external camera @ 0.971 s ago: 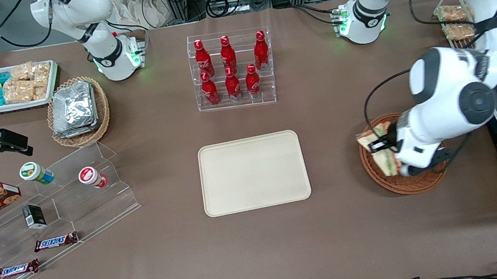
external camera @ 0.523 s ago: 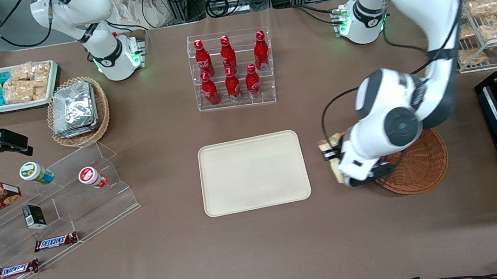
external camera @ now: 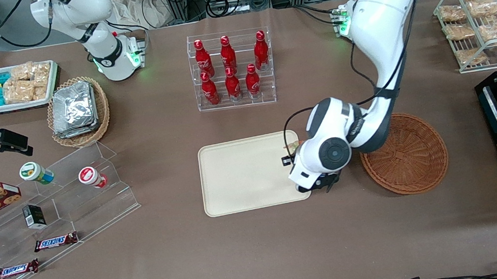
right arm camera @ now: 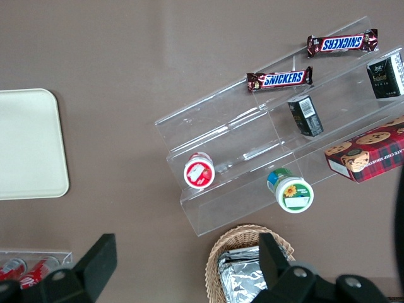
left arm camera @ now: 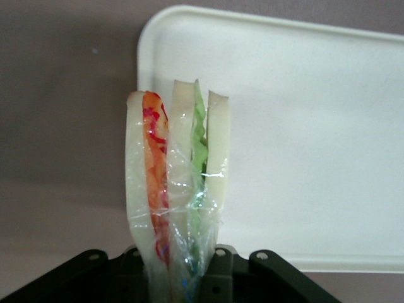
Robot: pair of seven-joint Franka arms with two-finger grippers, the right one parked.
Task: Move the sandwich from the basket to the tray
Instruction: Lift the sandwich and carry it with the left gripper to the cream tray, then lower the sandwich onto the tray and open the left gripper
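Your working arm's hand (external camera: 294, 153) hangs over the tray (external camera: 243, 177) at its edge toward the basket (external camera: 412, 160), fingers clamped on the wrapped sandwich (left arm camera: 177, 183). From the front you see only a sliver of the sandwich beside the wrist, while the wrist camera shows it whole: white bread with orange-red and green layers, held on edge above the tray's corner. The basket sits on the brown tabletop (external camera: 261, 250) just beside the tray.
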